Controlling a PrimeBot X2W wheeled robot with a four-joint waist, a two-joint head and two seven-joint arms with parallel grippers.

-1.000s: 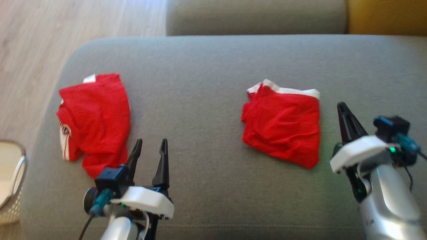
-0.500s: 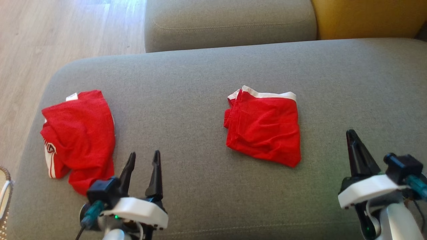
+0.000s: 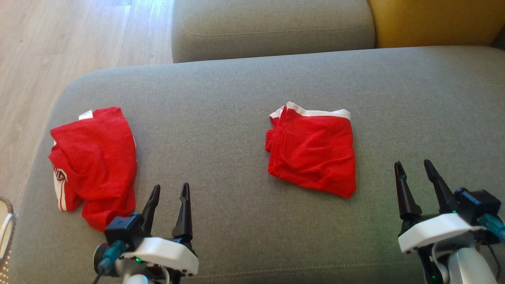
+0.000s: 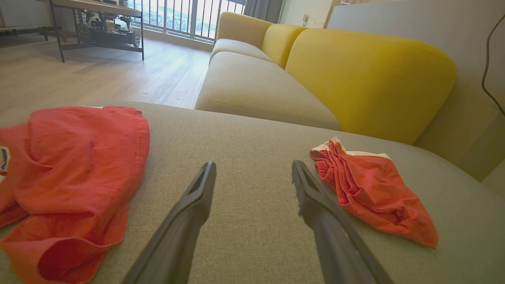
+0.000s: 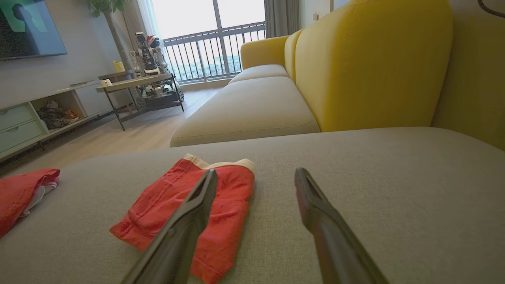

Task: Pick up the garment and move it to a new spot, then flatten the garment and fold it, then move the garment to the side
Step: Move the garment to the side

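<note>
Head view of a grey sofa cushion [image 3: 221, 90]. Just right of centre lie red shorts [image 3: 311, 152] with a white waistband, folded into a fairly flat square. At the left of the frame a second red garment [image 3: 94, 161] with white stripes lies crumpled. The left tool [image 3: 171, 185], lower left, and the right tool [image 3: 412, 162], lower right, both have their fingers spread, holding nothing and clear of the cloth. The shorts look finished. The crumpled garment apparently awaits lifting, flattening, folding and setting aside.
</note>
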